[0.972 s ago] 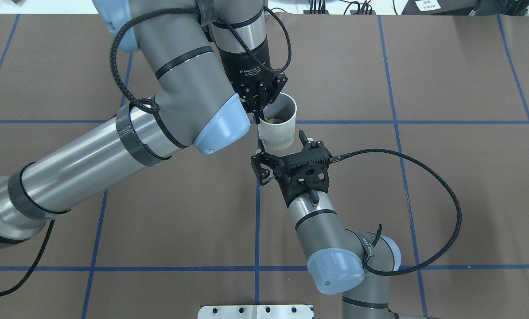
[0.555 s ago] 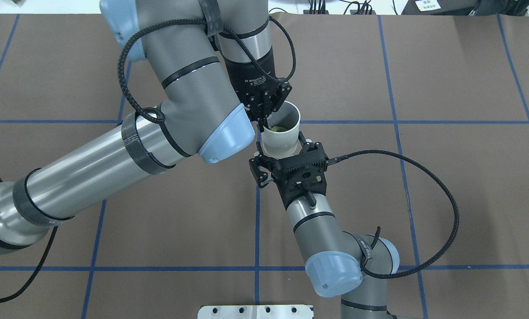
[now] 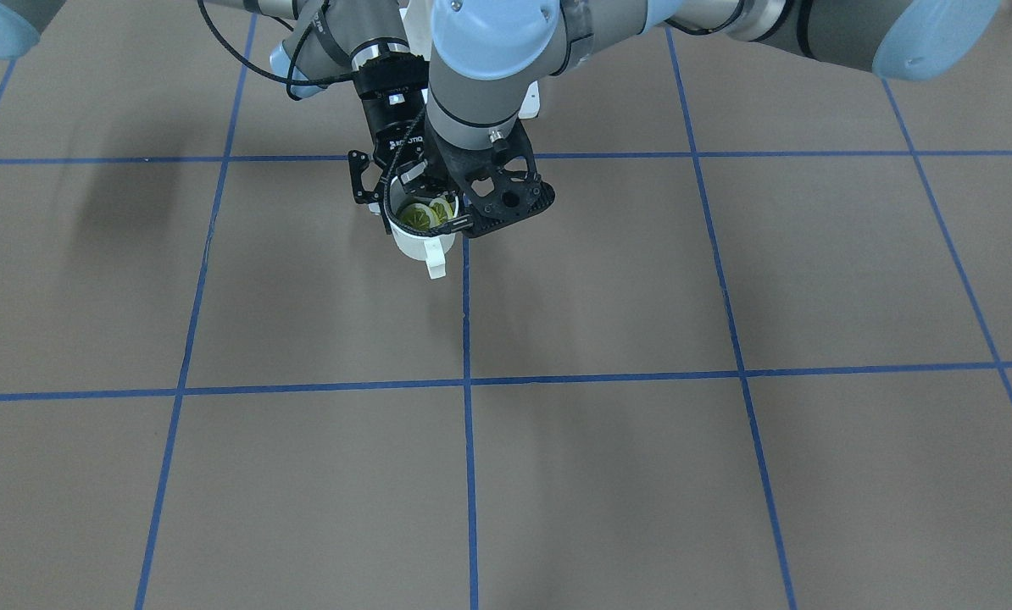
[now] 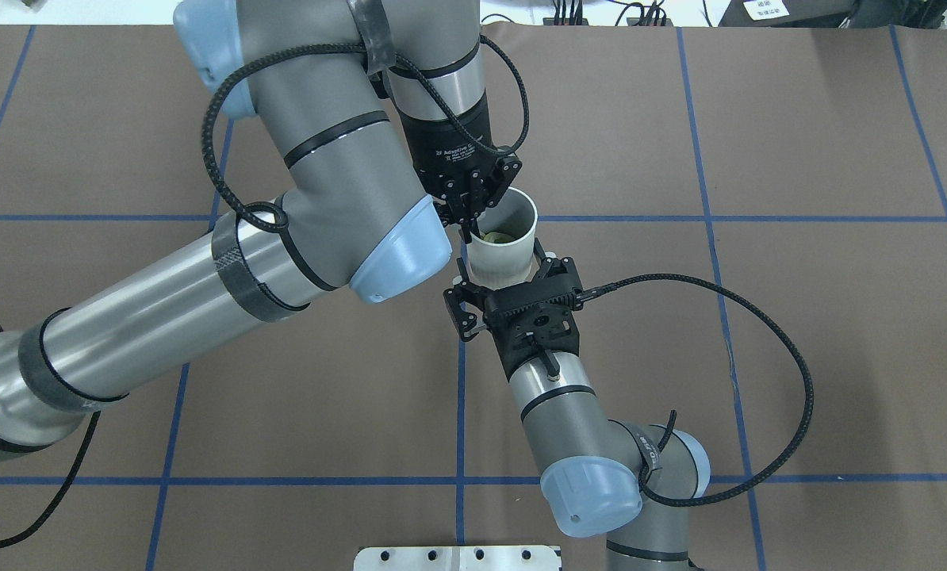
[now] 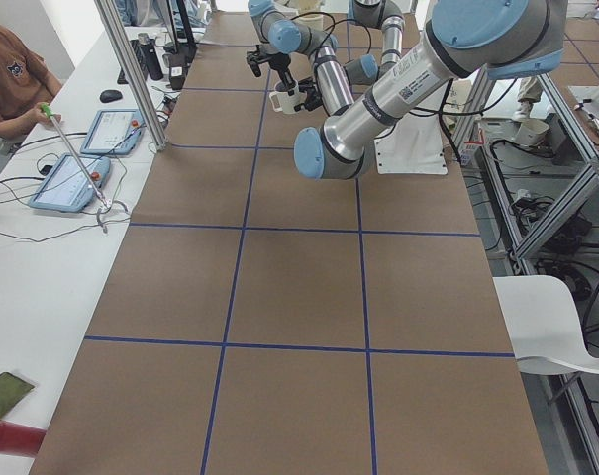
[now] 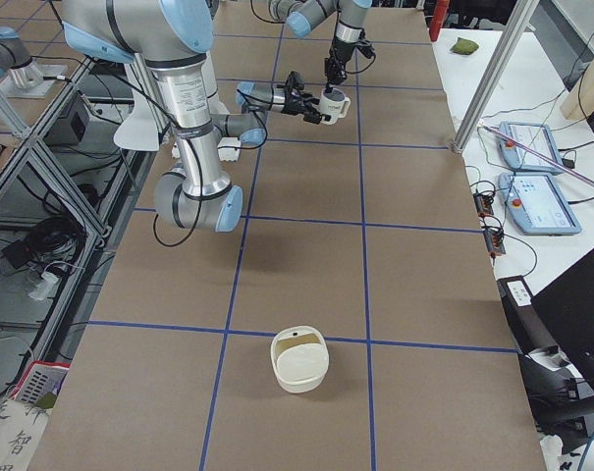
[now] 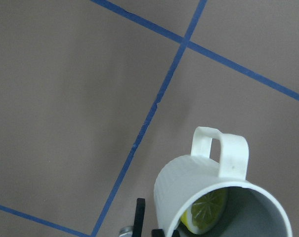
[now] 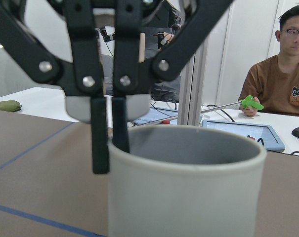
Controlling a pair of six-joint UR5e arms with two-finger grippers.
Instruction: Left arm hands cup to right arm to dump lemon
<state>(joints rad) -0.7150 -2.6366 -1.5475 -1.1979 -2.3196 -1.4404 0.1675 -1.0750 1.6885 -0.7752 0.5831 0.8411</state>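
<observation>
The left end effector (image 4: 466, 224) is pinched shut on the rim of the cup (image 3: 411, 244), one finger inside the wall and one outside, holding it upright above the desk (image 4: 759, 357). Slices of lemon (image 7: 204, 216) lie inside the cup, just below that inner finger. The right end effector (image 4: 504, 266) is spread wide, its fingers flanking the cup's lower body; whether they touch it cannot be told.

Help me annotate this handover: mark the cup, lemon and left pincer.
cup (image 4: 499, 266): overhead view, outer wall.
lemon (image 7: 205, 213): left wrist view, slice's face.
left pincer (image 8: 110, 159): right wrist view, between fingertips.
</observation>
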